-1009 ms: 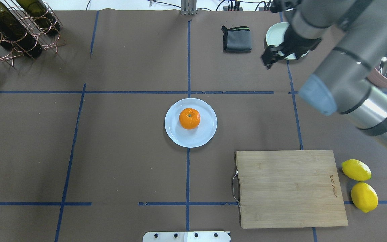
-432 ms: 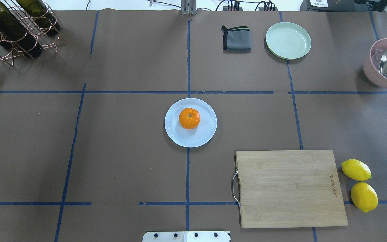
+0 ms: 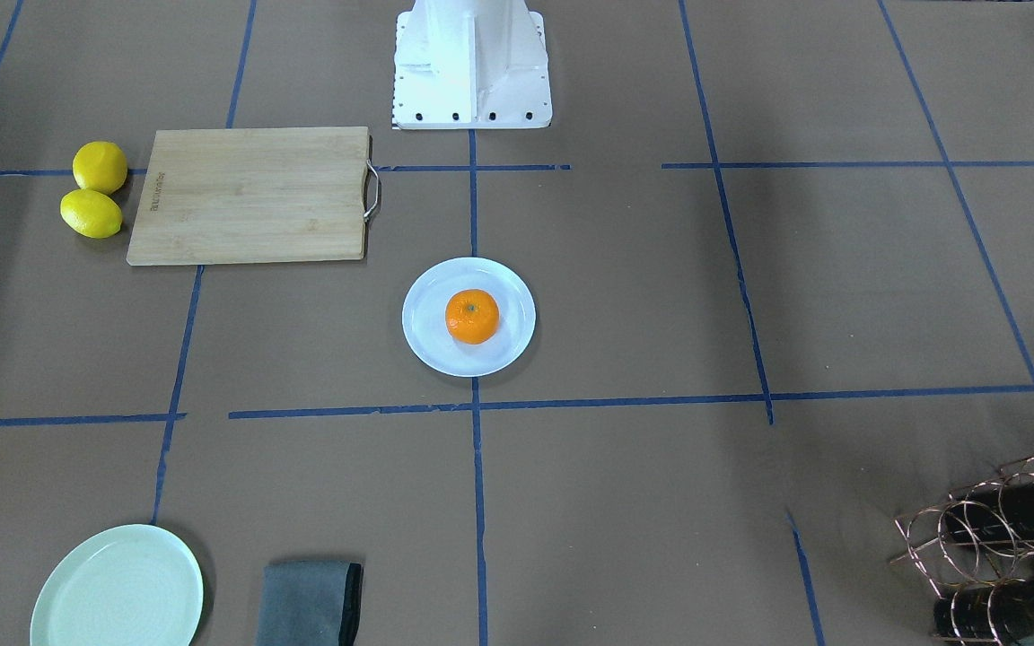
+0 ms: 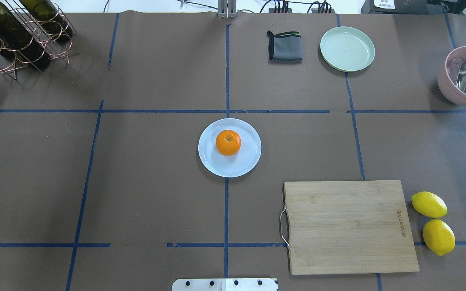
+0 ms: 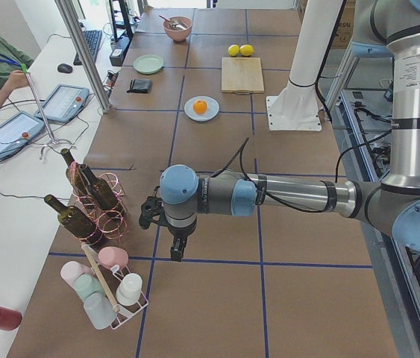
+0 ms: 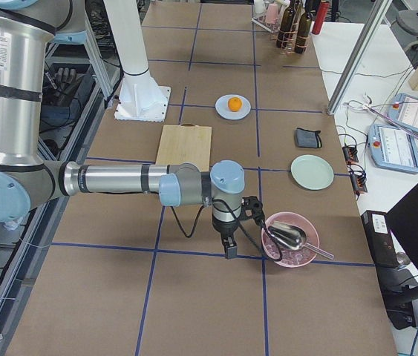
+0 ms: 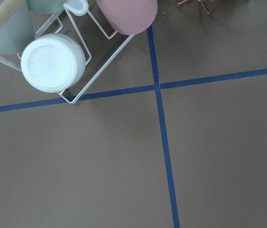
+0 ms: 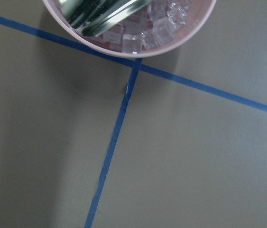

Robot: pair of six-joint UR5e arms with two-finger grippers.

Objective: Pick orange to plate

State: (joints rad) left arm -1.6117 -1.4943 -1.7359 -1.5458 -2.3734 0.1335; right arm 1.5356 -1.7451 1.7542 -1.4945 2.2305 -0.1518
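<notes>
The orange (image 4: 228, 142) sits stem-dot up on the pale bluish-white plate (image 4: 246, 162) at the table's middle, also seen as the orange (image 3: 471, 316) on the plate (image 3: 427, 345) from the front. No gripper is near it. My left gripper (image 5: 176, 250) hangs pointing down far along the table, beside the bottle rack; I cannot tell whether it is open or shut. My right gripper (image 6: 229, 249) hangs beside the pink bowl at the other end; its state cannot be told either. Neither wrist view shows fingers.
A wooden cutting board (image 4: 350, 226) and two lemons (image 4: 429, 204) lie right of the plate. A pale green plate (image 4: 347, 49), grey cloth (image 4: 284, 47) and pink bowl (image 4: 457, 91) with scoop stand at the back right. A bottle rack (image 4: 18, 32) stands back left, a cup rack (image 5: 109, 287) beyond.
The right arm, which reached over the pale green plate one second ago, has withdrawn out of the overhead view. The orange and its plate have not moved.
</notes>
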